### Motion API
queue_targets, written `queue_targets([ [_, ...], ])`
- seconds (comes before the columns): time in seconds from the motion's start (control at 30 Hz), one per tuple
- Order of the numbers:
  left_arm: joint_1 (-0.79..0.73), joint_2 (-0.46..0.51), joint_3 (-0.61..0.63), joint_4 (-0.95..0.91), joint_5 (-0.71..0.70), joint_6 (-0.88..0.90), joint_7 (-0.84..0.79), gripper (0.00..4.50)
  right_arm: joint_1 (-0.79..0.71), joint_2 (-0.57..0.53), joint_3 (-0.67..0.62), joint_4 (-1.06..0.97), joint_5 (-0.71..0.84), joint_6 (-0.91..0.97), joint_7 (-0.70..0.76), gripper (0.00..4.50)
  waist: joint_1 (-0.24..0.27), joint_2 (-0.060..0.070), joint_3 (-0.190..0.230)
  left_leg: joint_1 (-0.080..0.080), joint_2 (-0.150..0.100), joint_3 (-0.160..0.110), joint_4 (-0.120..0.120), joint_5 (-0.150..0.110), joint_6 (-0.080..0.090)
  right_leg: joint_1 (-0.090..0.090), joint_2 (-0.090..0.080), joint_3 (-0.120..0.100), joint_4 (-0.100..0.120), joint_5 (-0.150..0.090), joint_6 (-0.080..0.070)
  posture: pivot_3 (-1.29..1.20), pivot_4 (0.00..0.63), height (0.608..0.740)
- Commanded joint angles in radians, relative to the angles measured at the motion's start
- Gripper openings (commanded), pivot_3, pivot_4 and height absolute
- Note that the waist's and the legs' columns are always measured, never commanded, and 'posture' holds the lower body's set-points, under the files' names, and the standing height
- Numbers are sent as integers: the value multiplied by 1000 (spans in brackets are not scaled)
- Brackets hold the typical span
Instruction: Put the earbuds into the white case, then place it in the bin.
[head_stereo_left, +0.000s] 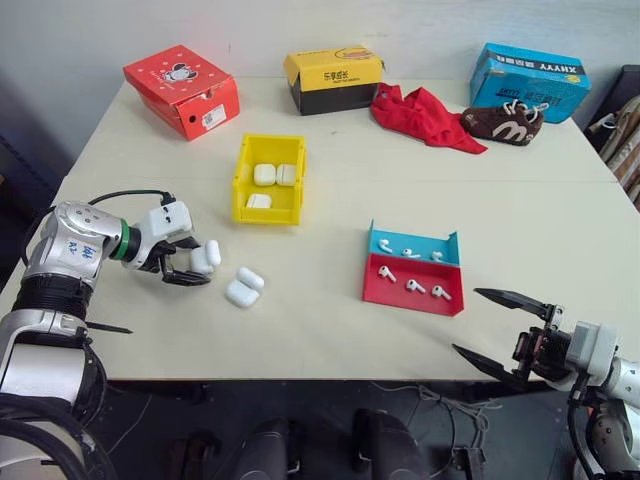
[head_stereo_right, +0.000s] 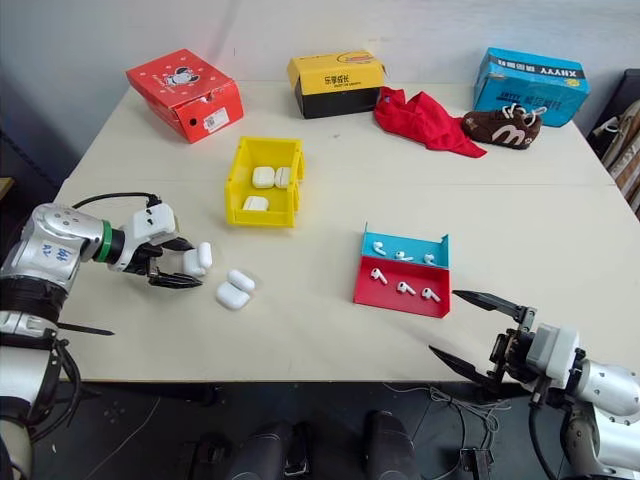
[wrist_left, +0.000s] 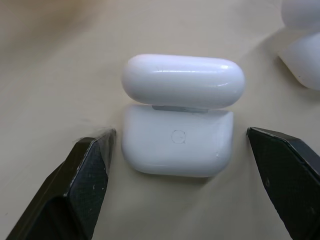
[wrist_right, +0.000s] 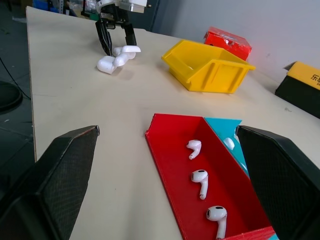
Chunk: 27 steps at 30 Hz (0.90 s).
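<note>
Six earbuds (head_stereo_left: 414, 285) lie in the red-and-blue tray (head_stereo_left: 412, 296) — three in the blue half, three in the red. Three closed white cases rest in the yellow bin (head_stereo_left: 243, 180); two more lie open on the surface (head_stereo_left: 330, 340). One open white case (head_stereo_left: 205, 256) sits between the left gripper's (head_stereo_left: 186, 262) wide-spread fingers (wrist_left: 85, 175), apart from both in the left wrist view, and the other open case (head_stereo_left: 243, 287) lies just beside it. At the far edge stand a red box (head_stereo_left: 183, 90), a yellow-and-black box (head_stereo_left: 333, 79), a blue box (head_stereo_left: 528, 80), a red cloth (head_stereo_left: 425, 115) and a brown shoe (head_stereo_left: 505, 122). The left gripper angles downward; the right gripper (head_stereo_left: 500, 330) hangs near the front edge, fingers wide, holding nothing.
</note>
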Motion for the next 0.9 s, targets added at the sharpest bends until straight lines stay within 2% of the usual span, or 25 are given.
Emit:
queue_targets([
  [0.03, -14, -4, 5, 11, 16, 1, 1, 4453, 2, -1, -26, -7, 26, -22, 10, 4500, 0, 0, 0, 0, 0, 0, 0, 0, 0, 0, 0, 0, 0, 0, 0, 0, 150, 740],
  [0.07, -13, -5, 6, 12, 18, 2, 1, 4453, 1, -1, -26, -6, 26, -22, 11, 4500, 1, 0, 0, 0, 0, 0, 0, 0, 0, 0, 0, 1, 0, 0, 0, 0, 150, 740],
  [0.17, -9, -13, 17, 10, 12, 7, 4, 3869, -2, 0, -25, -2, 26, -23, 13, 4500, 0, 0, 0, 0, 0, 0, 0, 0, 0, 0, 0, 2, 0, 0, 0, 0, 150, 740],
  [0.27, -2, -14, 20, 3, 8, 5, -4, 2910, -1, 0, -23, -3, 25, -22, 15, 4500, 0, 0, 0, 0, 0, 0, 0, 0, 0, 0, 0, 3, 0, 0, 0, 0, 150, 740],
  [0.3, 1, -14, 25, 2, 5, -1, -4, 2777, -1, 0, -23, -5, 25, -21, 14, 4500, 0, 0, 0, 0, 0, 0, 0, 0, 0, 0, 0, 4, 0, 0, 0, 0, 150, 740],
  [0.47, 7, -6, 108, 28, -64, -103, 1, 2776, 3, -7, -29, -29, 18, -10, -9, 4500, 0, 0, 0, 0, 0, 0, 0, 0, 0, 0, -1, 5, 0, 0, 0, 0, 150, 740],
  [0.53, 24, -19, 203, 19, -167, -155, -27, 2776, 21, -28, -54, -61, 13, 18, -42, 4500, -1, 0, 0, 0, 0, -1, 0, 0, 0, 0, -1, 7, 0, 0, 0, 0, 150, 740],
  [0.6, 91, -50, 344, -81, -355, -188, -117, 2776, 81, -75, -113, -111, 5, 90, -96, 4500, -1, 0, 0, -1, 0, -1, 0, -1, -1, -1, -1, 8, 0, 0, 0, 0, 150, 740],
  [0.67, 203, -74, 410, -262, -482, -129, -168, 2776, 146, -105, -188, -141, -4, 169, -176, 4500, -1, 0, 0, 0, 0, -1, 0, -2, -1, -1, -2, 9, 0, 0, 0, 0, 150, 740],
  [0.77, 363, -96, 413, -553, -600, -24, -190, 2776, 265, -158, -281, -150, -51, 233, -196, 4500, -1, 0, 0, 0, 0, -3, 0, -3, -1, 2, -2, 9, -4, 0, 0, 0, 150, 740],
  [0.9, 516, -207, 378, -943, -780, 151, -46, 2776, 386, -199, -378, -98, -155, 312, -262, 4500, 11, -1, -1, 0, -1, -3, 0, -6, -3, 4, -2, 8, -10, 1, 1, 0, 150, 740],
])
